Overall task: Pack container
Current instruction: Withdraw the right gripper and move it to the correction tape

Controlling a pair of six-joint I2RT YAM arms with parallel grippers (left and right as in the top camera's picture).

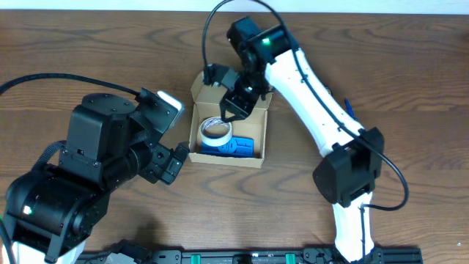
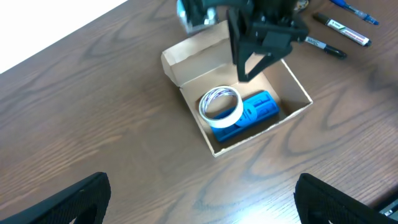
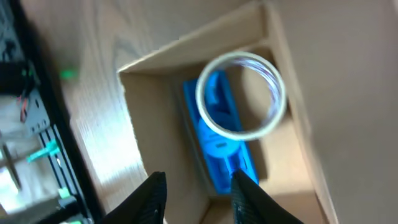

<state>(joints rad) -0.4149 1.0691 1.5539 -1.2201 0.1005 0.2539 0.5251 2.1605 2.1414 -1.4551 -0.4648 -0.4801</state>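
Note:
The container (image 1: 260, 117) is a small tan cardboard box, open, with its flap lid (image 1: 200, 86) standing at the back left. Inside lie a white tape ring (image 1: 216, 137) and a blue plastic object (image 1: 239, 147) under it. My right gripper (image 1: 233, 110) hangs just above the box's back half, jaws partly apart and empty. In its wrist view the fingers (image 3: 154, 198) frame the box floor, with the ring (image 3: 238, 132) and blue object (image 3: 222, 149) beyond. My left gripper (image 1: 178, 163) stands wide open left of the box, holding nothing.
Several pens (image 2: 339, 28) lie on the wood table right of the box, one blue pen (image 1: 349, 107) showing beside the right arm. A black rail with connectors (image 1: 242, 257) runs along the table's front edge.

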